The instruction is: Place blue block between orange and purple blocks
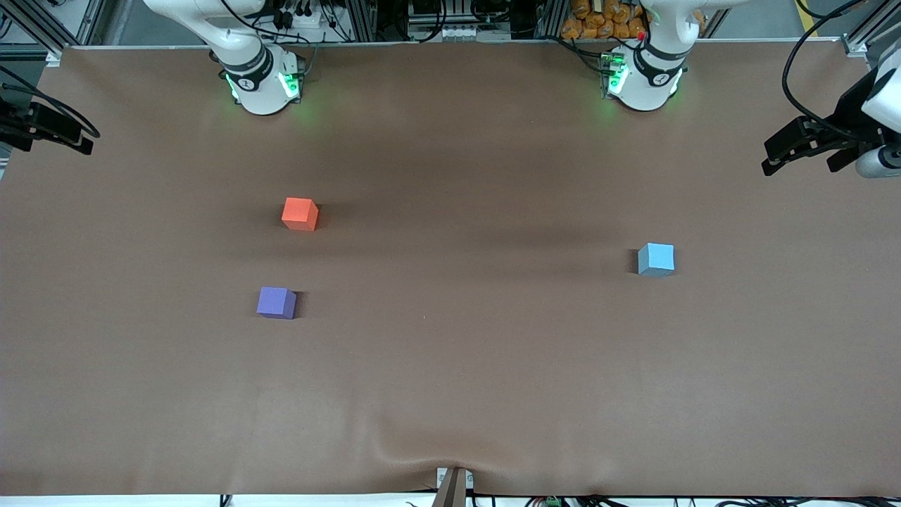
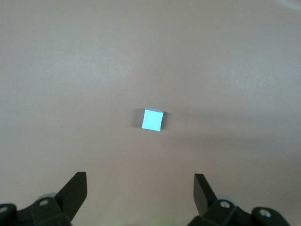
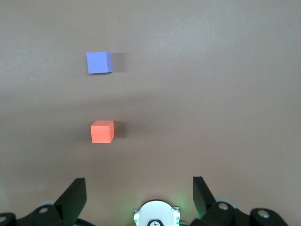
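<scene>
Resting on the brown bench (image 1: 450,394), the blue block (image 1: 656,259) sits alone toward the left arm's end, flat on one face and touched by nothing. The orange block (image 1: 300,213) and the purple block (image 1: 276,303) lie well apart from it, both toward the right arm's end. The purple block is nearer to the front camera than the orange block, and bare bench shows between the two; they do not touch.

The left hand (image 1: 802,148) hangs in the air over the edge of the bench at the left arm's end, its fingers spread wide and holding nothing. From the left wrist view the blue block (image 2: 153,120) shows on the bench below, between the two dark fingertips (image 2: 75,190) as seen from above, but far from them.

The right hand (image 1: 46,130) hangs over the edge of the bench at the right arm's end, also spread wide and empty. Its wrist view takes in the orange block (image 3: 102,131) and the purple block (image 3: 99,62) on the bench, along with the right arm's own white base (image 3: 155,214) lit green. Both arms wait high and clear of the blocks.
</scene>
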### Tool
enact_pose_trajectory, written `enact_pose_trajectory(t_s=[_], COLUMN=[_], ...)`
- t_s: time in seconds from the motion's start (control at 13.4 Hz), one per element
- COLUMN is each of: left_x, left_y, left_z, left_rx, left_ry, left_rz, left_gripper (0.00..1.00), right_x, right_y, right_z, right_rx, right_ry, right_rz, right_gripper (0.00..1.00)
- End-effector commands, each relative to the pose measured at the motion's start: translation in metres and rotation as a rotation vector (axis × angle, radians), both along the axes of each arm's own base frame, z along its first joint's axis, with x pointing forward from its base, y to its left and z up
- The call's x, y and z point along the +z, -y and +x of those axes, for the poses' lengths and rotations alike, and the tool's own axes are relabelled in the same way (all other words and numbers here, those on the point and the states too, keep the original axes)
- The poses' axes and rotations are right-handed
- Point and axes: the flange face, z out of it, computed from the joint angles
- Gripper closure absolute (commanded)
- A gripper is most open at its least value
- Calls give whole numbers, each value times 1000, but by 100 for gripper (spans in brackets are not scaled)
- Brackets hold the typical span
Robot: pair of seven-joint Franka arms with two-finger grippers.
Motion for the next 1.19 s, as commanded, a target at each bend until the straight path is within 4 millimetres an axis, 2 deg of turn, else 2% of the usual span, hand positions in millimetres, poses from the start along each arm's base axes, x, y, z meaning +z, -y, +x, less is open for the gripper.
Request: enact_pose_trajectory(t_s=[0.0, 0.3, 0.52, 0.82, 1.12], left_x=[4, 5, -2, -4, -6], left_y=[-2, -4, -3, -3, -3], left_z=[0, 2, 6, 6, 6], left_rx=[-7, -2, -3, -5, -6], left_ry=[1, 4, -10, -15, -19], left_rz=[-15, -12, -12, -11, -11], left_gripper=[0, 0, 0, 0, 0], right_x=[8, 10, 6, 2, 3], right_y=[-1, 0, -9, -3, -5], right_z=[-6, -5, -2, 0, 2], right_rx=[-16, -13, 1, -9, -4], right_ry=[9, 20, 18, 14, 25], right_rz=[-29, -27, -23, -28, -28], right_gripper=[0, 0, 0, 0, 0])
